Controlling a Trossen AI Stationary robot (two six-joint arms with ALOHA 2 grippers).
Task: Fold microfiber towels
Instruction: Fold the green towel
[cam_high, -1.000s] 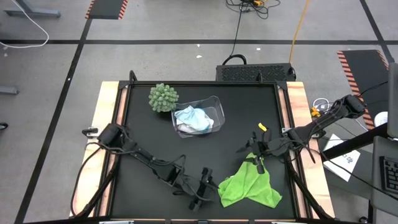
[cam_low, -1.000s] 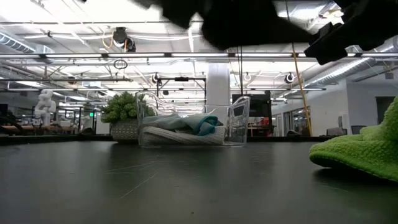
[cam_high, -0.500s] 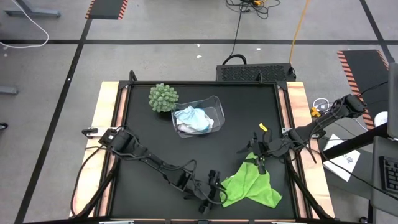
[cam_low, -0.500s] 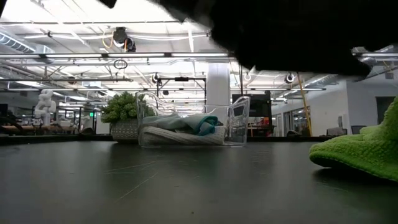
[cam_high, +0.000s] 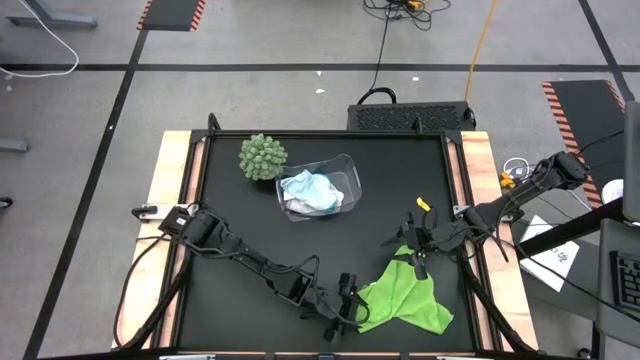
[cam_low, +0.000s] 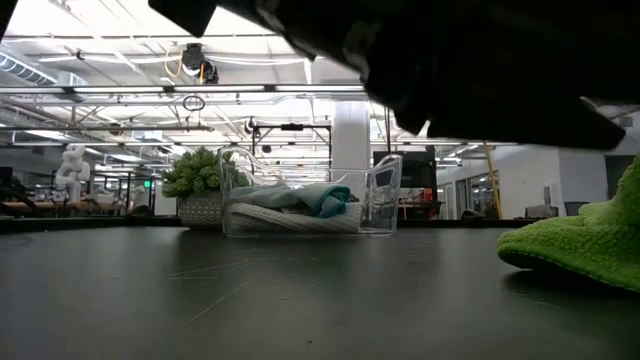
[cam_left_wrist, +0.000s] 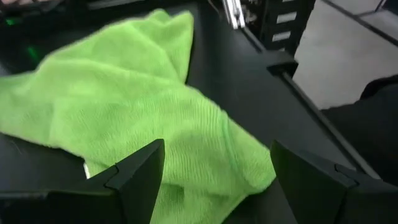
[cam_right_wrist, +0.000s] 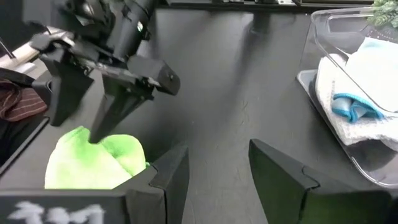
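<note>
- Black table top (cam_high: 240, 215), matte, faint scuffs in the low view; pale wooden edging down its left and right sides
- Lime green towel (cam_high: 405, 302) lies rumpled at the near right of the table; one corner is drawn up toward the right gripper
- Left gripper (cam_high: 347, 303) low at the near middle, at the towel's left edge; fingers (cam_left_wrist: 140, 177) spread wide either side of the cloth, not clamped on it
- Right gripper (cam_high: 417, 262) above the towel's far corner; fingers part open; cannot tell from these views whether it pinches the cloth
- Clear plastic bin (cam_high: 345, 170) at far centre; light blue towel (cam_high: 325, 193) and white towel (cam_high: 298, 205) bunched inside it
- Green spiky ball plant (cam_high: 262, 156) just left of the bin, touching or nearly so
- Grey floor around the table, black lines and hazard-striped mats; cables trailing at the far side
- Low view: open hall behind, white column, ceiling trusses, strip lights
</note>
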